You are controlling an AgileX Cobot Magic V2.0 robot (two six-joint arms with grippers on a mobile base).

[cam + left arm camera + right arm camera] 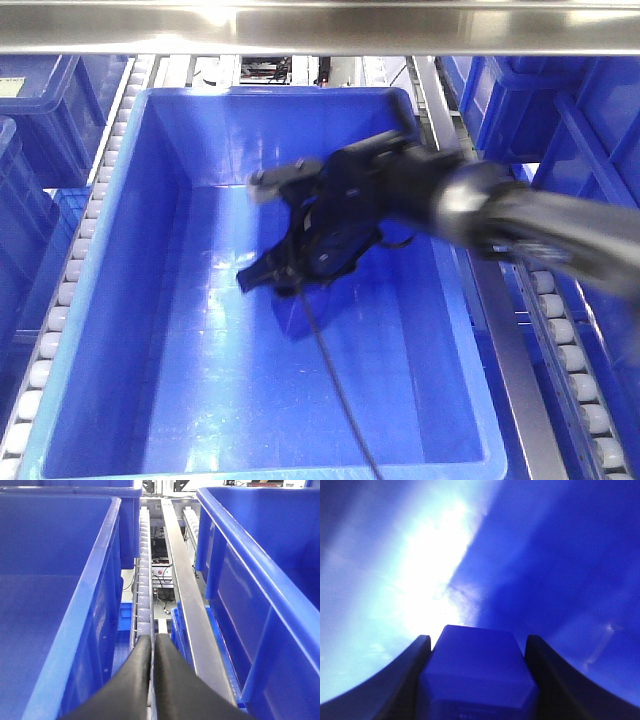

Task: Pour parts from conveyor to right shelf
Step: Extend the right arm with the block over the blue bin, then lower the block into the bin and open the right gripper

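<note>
Inside blue bin (150,300), blurred right hand (477,645) grips part (477,675)

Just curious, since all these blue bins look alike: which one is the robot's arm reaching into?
The big centre bin straight ahead: the right gripper hangs inside it, holding a small blue part. The neighbouring bins have no arm in them.

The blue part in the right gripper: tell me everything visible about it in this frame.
The part is a solid blue boxy block with bevelled edges and a smooth plastic look. In the right wrist view it sits between the two dark fingers of the right gripper, which flank it closely on both sides. Behind it is only the glossy blue inside of the bin, lit by a bright glare. No knob shows. In the front view it is only partly hidden by the gripper.
</note>
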